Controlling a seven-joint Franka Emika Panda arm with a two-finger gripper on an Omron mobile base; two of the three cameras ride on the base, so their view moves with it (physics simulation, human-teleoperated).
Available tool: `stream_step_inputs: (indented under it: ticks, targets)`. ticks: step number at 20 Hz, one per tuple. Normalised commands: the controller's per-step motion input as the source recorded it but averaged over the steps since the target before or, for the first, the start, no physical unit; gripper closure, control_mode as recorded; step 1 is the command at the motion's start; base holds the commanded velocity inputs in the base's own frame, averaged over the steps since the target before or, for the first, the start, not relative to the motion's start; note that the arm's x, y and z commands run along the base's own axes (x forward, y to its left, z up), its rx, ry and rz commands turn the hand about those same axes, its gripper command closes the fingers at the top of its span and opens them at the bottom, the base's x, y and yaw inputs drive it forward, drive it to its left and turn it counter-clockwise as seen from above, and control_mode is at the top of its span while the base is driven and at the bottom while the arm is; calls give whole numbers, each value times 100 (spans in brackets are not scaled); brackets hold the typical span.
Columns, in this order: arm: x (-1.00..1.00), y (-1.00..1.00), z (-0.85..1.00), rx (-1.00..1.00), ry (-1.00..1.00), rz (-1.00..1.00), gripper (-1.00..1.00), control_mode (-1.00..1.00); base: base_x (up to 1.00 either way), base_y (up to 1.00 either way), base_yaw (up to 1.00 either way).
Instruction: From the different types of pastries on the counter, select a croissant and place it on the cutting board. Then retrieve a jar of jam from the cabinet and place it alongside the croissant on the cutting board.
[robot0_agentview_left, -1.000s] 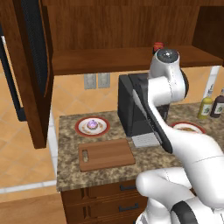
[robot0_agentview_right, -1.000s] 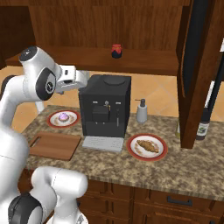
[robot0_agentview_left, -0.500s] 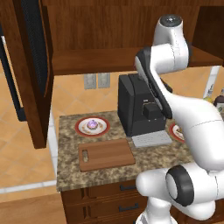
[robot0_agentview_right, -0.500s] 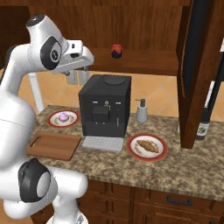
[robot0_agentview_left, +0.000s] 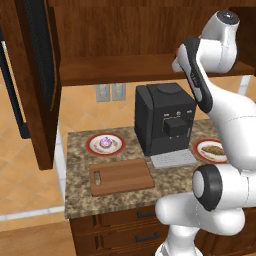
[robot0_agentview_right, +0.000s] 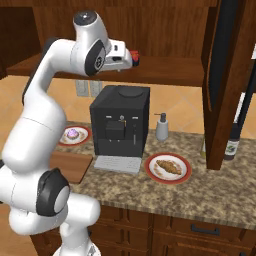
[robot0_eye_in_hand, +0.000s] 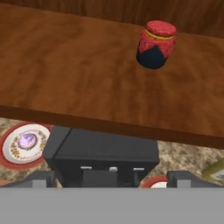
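Jam jar (robot0_eye_in_hand: 156, 44): upright on the cabinet shelf (robot0_eye_in_hand: 65, 74), ahead of the fingertips and offset toward the right one; well apart from both.
Gripper (robot0_agentview_right: 131, 56): raised to shelf level, just in front of the shelf edge.
Fingers (robot0_eye_in_hand: 40, 178): spread wide, nothing between them.
Croissant (robot0_agentview_right: 168, 166): on a red-rimmed plate (robot0_agentview_right: 150, 166) on the counter (robot0_agentview_right: 220, 192), right of the coffee machine (robot0_agentview_right: 120, 125).
Cutting board (robot0_agentview_left: 121, 177): bare, on the counter in front of the cupcake (robot0_agentview_left: 106, 143).
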Motion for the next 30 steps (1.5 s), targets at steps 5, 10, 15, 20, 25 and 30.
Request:
stream_step_inputs:
  ticks: [5, 10, 15, 20, 25, 30]
  targets:
    - [37, 0, 17, 5, -1, -1, -100, -100, 0, 0, 0]
    - [83, 0, 83, 9, -17, -2, -100, -100, 0, 0, 0]
    - [48, -24, -5, 1, 6, 1, -100, -100, 0, 0, 0]
    - [83, -52, 0, 0, 7, 0, -100, -100, 0, 0, 0]
    - [7, 0, -52, -6, 17, -2, -100, -100, 0, 0, 0]
    - [39, 0, -3, 2, 0, 0, -100, -100, 0, 0, 0]
